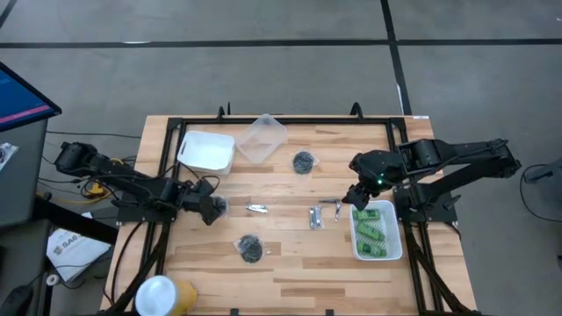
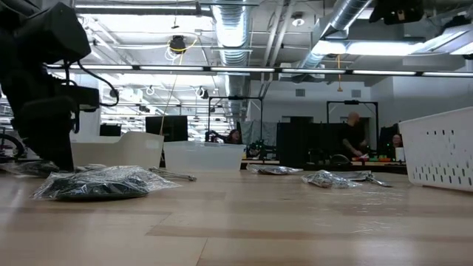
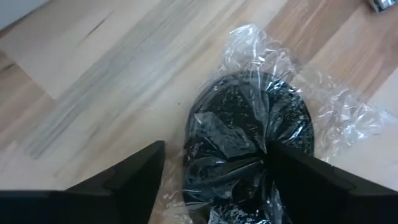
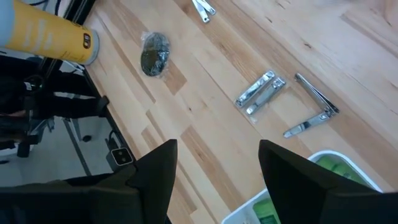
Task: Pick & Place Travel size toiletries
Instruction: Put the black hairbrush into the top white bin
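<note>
My left gripper [image 1: 213,208] [image 3: 216,149] is open and low over the table's left part. Its fingers stand at a dark grey round jar [image 3: 249,124] wrapped in clear plastic that lies on the wood. Two more wrapped jars lie apart, one toward the far side [image 1: 303,161] and one toward the near side [image 1: 250,247] [image 4: 154,55]. Silver grooming tools [image 1: 316,216] [image 4: 261,93] lie mid-table, another [image 1: 257,208] farther left. Green bottles [image 1: 373,230] lie in the white mesh basket [image 1: 397,250]. My right gripper [image 1: 360,195] [image 4: 217,146] hangs open above the basket's far left corner. My left gripper comes at the wrapped jar from above, with one finger [image 3: 298,180] at the edge of the plastic wrap [image 3: 264,146] and the other finger [image 3: 137,180] over the jar itself. Whether the fingers touch the jar I cannot tell. The jar lies flat on the table.
A white tub [image 1: 208,151] and a clear plastic tub [image 1: 262,139] stand at the far edge. A yellow and white can [image 1: 167,296] stands at the near left corner. A dark frame [image 1: 281,120] borders the table. Bare wood shows along the near middle.
</note>
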`<state>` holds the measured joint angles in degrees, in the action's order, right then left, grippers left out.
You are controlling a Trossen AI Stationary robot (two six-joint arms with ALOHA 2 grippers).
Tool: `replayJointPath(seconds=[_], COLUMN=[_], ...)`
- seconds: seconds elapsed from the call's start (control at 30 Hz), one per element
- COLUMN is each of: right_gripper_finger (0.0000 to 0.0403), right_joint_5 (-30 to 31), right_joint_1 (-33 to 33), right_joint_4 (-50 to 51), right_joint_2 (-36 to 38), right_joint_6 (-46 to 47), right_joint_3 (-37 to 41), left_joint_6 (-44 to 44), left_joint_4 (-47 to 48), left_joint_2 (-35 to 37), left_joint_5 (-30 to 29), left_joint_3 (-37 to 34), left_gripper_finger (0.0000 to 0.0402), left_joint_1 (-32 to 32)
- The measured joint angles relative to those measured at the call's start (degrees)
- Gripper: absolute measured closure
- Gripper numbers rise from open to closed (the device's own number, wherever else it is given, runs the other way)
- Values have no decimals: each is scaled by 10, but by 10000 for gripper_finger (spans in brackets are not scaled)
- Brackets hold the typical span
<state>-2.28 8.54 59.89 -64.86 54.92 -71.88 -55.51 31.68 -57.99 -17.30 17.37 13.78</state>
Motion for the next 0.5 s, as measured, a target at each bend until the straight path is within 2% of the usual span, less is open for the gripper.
replayJointPath(seconds=[0.33,0.5], right_gripper_finger=[184,184], right_joint_5=[0,0], right_joint_1=[0,0], right_joint_4=[-36,-36], right_joint_2=[0,0], right_joint_6=[1,1], right_joint_3=[0,0], left_joint_6=[-5,-5], left_joint_4=[-1,-9], left_joint_2=[0,11], left_joint_5=[17,18], left_joint_3=[3,2], left_gripper_finger=[327,373], left_joint_1=[0,0])
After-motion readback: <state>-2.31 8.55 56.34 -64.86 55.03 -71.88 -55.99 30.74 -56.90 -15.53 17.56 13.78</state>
